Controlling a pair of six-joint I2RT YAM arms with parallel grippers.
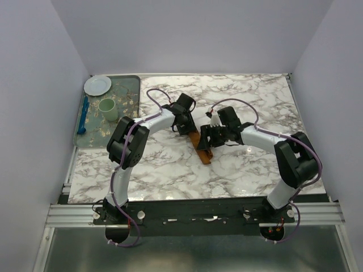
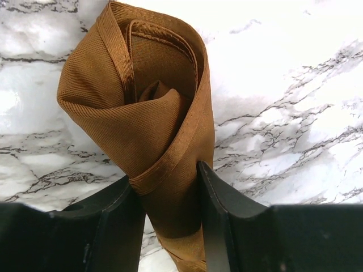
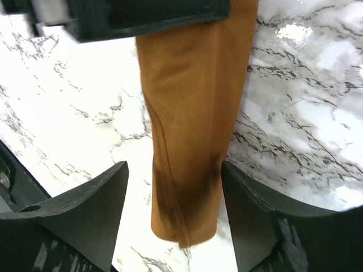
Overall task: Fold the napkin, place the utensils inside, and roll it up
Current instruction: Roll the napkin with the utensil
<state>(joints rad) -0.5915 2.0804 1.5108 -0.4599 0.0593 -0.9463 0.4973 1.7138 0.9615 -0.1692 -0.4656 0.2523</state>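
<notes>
The rust-orange napkin (image 1: 201,148) lies as a tight roll on the marble table, between the two arms. In the left wrist view its spiral end (image 2: 142,96) faces the camera. My left gripper (image 2: 167,192) is shut on the roll, with both black fingers pressed against the cloth. My right gripper (image 3: 174,187) straddles the other end of the napkin (image 3: 190,130) and is open. There is a gap on its left side, and its right finger (image 3: 244,198) is close beside the cloth. Any utensils inside the roll are hidden from every view.
A grey-green tray (image 1: 131,85) sits at the back left of the table. It holds a white plate (image 1: 97,85), a pale green cup (image 1: 108,109) and a blue utensil (image 1: 83,116). Lilac walls close in three sides.
</notes>
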